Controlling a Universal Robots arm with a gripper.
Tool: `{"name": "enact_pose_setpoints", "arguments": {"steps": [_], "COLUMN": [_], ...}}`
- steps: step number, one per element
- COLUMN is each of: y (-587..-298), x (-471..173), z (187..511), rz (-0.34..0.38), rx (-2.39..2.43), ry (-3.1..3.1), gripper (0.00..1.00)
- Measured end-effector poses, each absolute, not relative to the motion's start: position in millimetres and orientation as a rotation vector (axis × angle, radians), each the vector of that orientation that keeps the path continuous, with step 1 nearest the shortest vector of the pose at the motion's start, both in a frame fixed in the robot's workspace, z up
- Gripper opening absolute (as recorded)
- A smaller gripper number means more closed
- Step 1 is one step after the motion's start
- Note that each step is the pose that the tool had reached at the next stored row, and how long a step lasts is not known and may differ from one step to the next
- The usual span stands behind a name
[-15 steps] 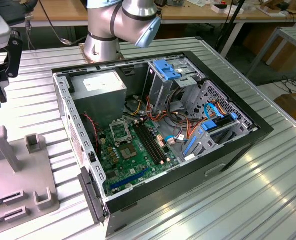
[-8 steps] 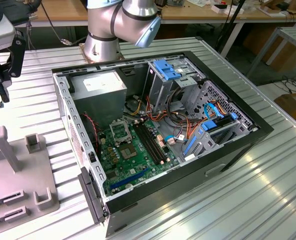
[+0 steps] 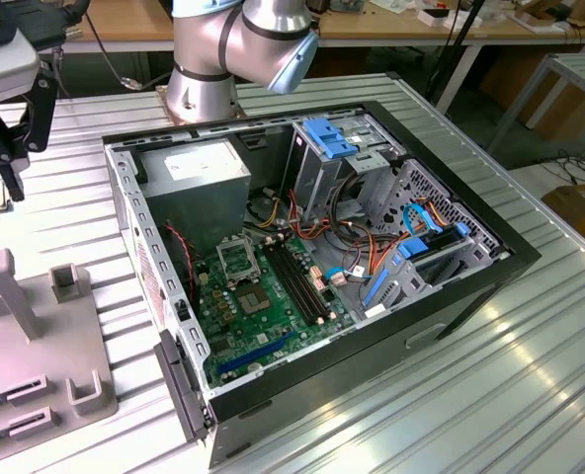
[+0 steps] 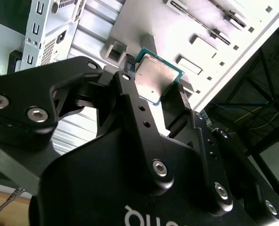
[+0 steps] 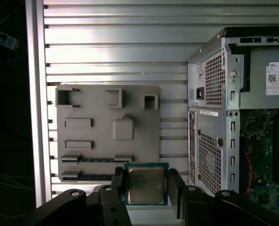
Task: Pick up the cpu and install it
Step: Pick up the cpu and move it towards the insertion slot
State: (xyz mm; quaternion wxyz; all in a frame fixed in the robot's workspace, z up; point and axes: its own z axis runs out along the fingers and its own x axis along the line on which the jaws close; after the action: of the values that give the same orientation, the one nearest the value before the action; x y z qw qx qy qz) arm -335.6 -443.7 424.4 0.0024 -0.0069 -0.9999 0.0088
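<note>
Silver cpu (image 5: 145,184), green rim; grey tray (image 5: 92,108); green motherboard (image 3: 263,306).

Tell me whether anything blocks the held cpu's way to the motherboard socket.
The claw grips the cpu outside the open case. Nothing visible lies over the socket in the exterior view. The case's perforated wall stands between cpu and motherboard, so the way likely runs over it.

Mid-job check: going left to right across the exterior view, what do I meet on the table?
In order: grey tray → power supply → memory slots → blue cables. The gripper, shut on the cpu, hangs above the table, so I skip it.
</note>
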Motion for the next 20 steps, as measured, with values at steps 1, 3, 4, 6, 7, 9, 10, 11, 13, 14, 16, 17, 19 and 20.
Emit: {"name": "enact_pose_setpoints", "arguments": {"steps": [1, 3, 4, 6, 7, 9, 10, 11, 13, 14, 16, 17, 19, 20], "y": [-443.7, -443.7, -443.7, -443.7, -443.7, -443.7, -443.7, -443.7, -443.7, -443.7, -443.7, -443.7, -443.7, -443.7], "x": [-335.3, -334.4, -333.9, -333.1, -332.7, -331.9, -331.4, -330.9, -330.1, -329.8, -328.9, -328.6, -327.6, -327.3], "z": [424.3, 424.4, 424.4, 424.4, 424.3, 424.3, 424.3, 424.3, 424.3, 424.3, 424.4, 424.3, 424.3, 424.4], "rz": [0.028, 0.028, 0.028, 0.028, 0.028, 0.028, 0.028, 0.028, 0.028, 0.028, 0.028, 0.028, 0.028, 0.028], "rx": [-0.022, -0.022, -0.022, -0.022, -0.022, -0.022, -0.022, -0.022, -0.021, -0.022, -0.022, -0.022, -0.022, -0.022], "ry": [-3.137, -3.137, -3.137, -3.137, -3.137, -3.137, -3.137, -3.137, -3.137, -3.137, -3.137, -3.137, -3.137, -3.137], "gripper": [0.47, 0.47, 0.47, 0.47, 0.47, 0.47, 0.47, 0.47, 0.47, 0.47, 0.47, 0.47, 0.47, 0.47]}}
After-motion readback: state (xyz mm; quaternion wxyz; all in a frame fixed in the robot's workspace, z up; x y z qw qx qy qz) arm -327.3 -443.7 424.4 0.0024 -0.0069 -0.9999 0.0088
